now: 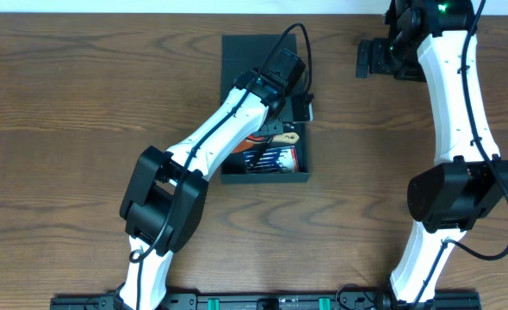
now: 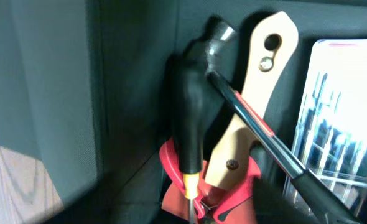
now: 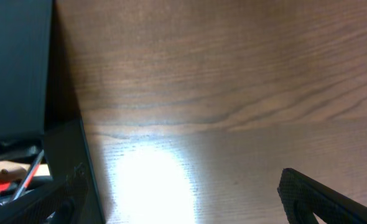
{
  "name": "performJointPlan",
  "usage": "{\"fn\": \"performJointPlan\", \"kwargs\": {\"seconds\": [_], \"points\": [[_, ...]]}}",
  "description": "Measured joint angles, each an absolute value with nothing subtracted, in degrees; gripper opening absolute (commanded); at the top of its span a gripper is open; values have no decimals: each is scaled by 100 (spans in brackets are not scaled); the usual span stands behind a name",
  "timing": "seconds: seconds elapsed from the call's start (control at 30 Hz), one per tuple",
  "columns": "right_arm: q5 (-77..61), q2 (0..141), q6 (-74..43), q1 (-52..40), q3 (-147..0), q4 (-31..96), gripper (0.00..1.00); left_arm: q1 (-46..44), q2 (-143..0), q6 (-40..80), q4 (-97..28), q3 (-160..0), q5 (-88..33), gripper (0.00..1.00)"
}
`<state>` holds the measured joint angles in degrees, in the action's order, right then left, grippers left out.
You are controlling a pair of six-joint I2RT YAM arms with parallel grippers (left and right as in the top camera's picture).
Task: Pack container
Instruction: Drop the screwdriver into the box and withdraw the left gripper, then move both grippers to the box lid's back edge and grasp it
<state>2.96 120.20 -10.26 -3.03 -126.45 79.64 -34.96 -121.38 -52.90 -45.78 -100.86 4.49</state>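
The dark teal container (image 1: 267, 179) stands open at the table's middle back, its flap lid (image 1: 245, 60) lying flat behind it. My left gripper (image 1: 287, 129) reaches into its right side. In the left wrist view my fingers (image 2: 202, 214) look spread, and nothing is clamped between them. A black-handled screwdriver with a yellow band (image 2: 190, 112) lies just ahead clear of the container wall (image 2: 134, 74). A tan wooden-handled tool (image 2: 258, 81), a red-handled tool (image 2: 233, 193) and a clear case of bits (image 2: 339, 124) lie beside the screwdriver. My right gripper (image 1: 370, 58) is open and empty over bare table (image 3: 171, 199).
The container's side wall (image 3: 71, 180) shows at the left edge of the right wrist view, with tool tips inside. The right arm's elbow (image 1: 461, 194) hangs over the table's right side. Bare wood lies left and right of the container.
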Motion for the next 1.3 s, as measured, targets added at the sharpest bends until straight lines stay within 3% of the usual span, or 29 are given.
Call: {"fn": "performJointPlan", "kwargs": {"seconds": [0.17,0.3,0.33,0.37,0.4,0.43,0.47,0.63,0.83,1.3], "points": [[294,12020,-1026,-303,-12645,7507,97,-3459,-11841,-4348,-4576,-10138,779,85],[174,12029,-1000,-301,-12643,6936,45,-3063,-11037,-3402,-4554,-10232,858,81],[91,12042,-1031,-294,-12643,6790,34,-2867,-10838,-3159,-4512,-10289,819,73],[-49,12062,-1052,-281,-12643,6630,24,-2613,-10652,-2908,-4473,-10359,746,57],[-172,12097,-1072,-268,-12643,6517,17,-2335,-10512,-2694,-4438,-10431,598,24],[-325,12143,-1114,-248,-12643,6405,10,-2021,-10414,-2515,-4392,-10492,395,6],[-539,12226,-1229,-217,-12645,6252,3,-1675,-10368,-2324,-4331,-10541,97,6],[-1474,12746,-1278,-62,-12645,5765,1,-462,-10790,-1555,-4018,-10567,-1719,6],[-2482,13592,-1304,-23,-12645,5310,1,97,-11996,-864,-3671,-10530,-3454,6],[-3638,14593,-1302,-137,-12632,5175,1,91,-13329,-14,-3529,-10475,-4320,6]]}}
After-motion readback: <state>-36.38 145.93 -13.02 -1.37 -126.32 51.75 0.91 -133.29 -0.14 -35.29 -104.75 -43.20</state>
